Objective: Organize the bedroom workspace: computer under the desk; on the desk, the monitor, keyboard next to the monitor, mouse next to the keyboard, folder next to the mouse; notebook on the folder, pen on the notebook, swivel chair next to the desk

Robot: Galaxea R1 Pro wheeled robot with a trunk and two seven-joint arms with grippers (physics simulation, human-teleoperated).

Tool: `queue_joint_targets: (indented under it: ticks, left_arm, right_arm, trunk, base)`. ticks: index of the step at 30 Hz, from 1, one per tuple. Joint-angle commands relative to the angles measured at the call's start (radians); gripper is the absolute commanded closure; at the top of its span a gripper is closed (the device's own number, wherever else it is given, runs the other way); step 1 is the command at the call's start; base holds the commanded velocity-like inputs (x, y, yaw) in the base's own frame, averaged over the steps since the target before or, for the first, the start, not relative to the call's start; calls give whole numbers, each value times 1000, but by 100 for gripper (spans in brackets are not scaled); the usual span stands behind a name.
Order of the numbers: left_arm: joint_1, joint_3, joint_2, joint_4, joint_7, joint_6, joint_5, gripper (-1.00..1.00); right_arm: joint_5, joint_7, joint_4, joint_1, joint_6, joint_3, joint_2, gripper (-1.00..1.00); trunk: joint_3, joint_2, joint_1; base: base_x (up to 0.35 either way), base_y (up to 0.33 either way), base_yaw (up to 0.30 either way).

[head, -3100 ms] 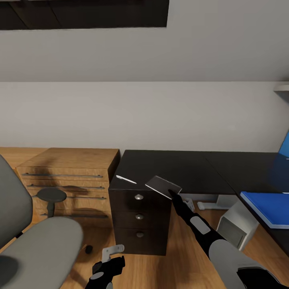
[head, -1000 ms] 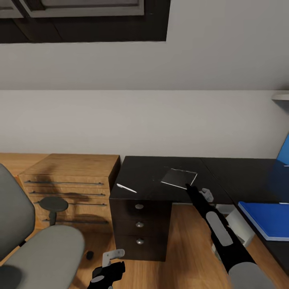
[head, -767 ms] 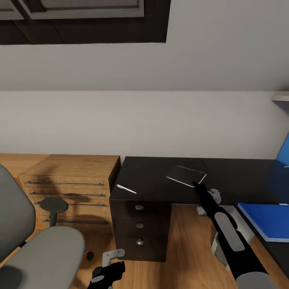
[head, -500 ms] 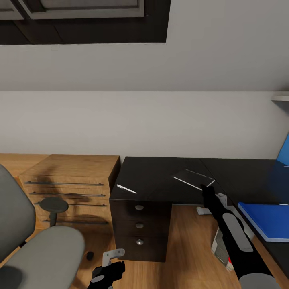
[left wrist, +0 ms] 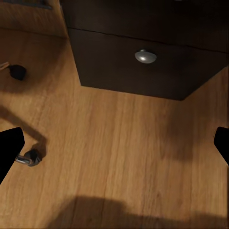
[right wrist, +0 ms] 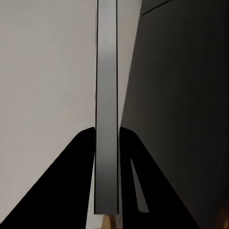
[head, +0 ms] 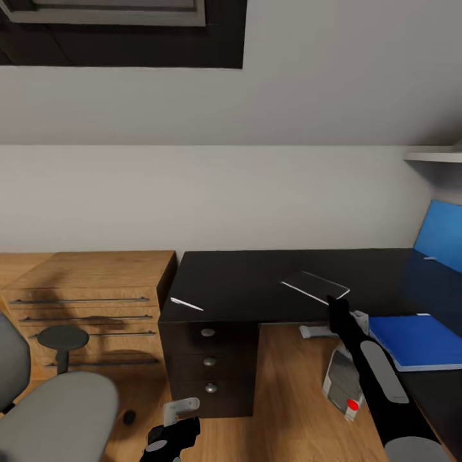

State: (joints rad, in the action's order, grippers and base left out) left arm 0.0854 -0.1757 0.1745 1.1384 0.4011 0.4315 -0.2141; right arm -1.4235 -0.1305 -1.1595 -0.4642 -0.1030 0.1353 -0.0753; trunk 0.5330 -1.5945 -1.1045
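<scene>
My right gripper point(head: 333, 301) is shut on the near edge of the notebook point(head: 316, 286), a thin dark grey slab held slightly tilted just above the black desk point(head: 244, 285). In the right wrist view the notebook point(right wrist: 107, 95) stands edge-on between the black fingers point(right wrist: 81, 167). The white pen point(head: 186, 303) lies on the desk above the drawer unit point(head: 208, 359). The blue folder point(head: 417, 339) lies flat on the desk's right part. The computer point(head: 342, 384) stands on the floor under the desk. A small black caster stands on the floor beside the swivel chair point(head: 54, 410). My left gripper point(head: 176, 420) hangs open low before the drawers.
A light wooden cabinet point(head: 90, 285) stands left of the desk. A blue wall panel point(head: 439, 234) rises at the far right under a shelf. In the left wrist view a drawer knob point(left wrist: 145, 56) and two chair casters point(left wrist: 28, 157) show over wooden floor.
My right gripper has carried the notebook from above the drawer unit rightwards along the desk, toward the folder. The camera has turned right. The left arm has not moved.
</scene>
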Motion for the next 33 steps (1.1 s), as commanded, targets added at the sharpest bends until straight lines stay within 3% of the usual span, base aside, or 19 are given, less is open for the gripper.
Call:
queue_joint_targets:
  ticks: [1, 12, 22, 33]
  left_arm:
    - [1, -1, 0, 1, 8, 3, -10, -100]
    - [1, 0, 0, 1, 9, 3, -10, -100]
    - [1, 0, 0, 3, 10, 3, -10, -100]
    - [1, -1, 0, 4, 10, 3, -10, -100]
  right_arm:
    - [-8, -4, 0, -1, -4, 5, 0, 100]
    - [-7, -6, 14, -1, 24, 62, 1, 100]
    - [-6, -37, 28, -1, 90, 83, 0, 100]
    - [-3, -49, 58, -1, 107, 92, -4, 100]
  trunk:
    - [1, -1, 0]
    - [1, -1, 0]
    - [1, -1, 0]
    - [1, -1, 0]
  base:
    - [0, 0, -253]
    - [0, 0, -255]
    - [0, 0, -256]
    - [0, 0, -203]
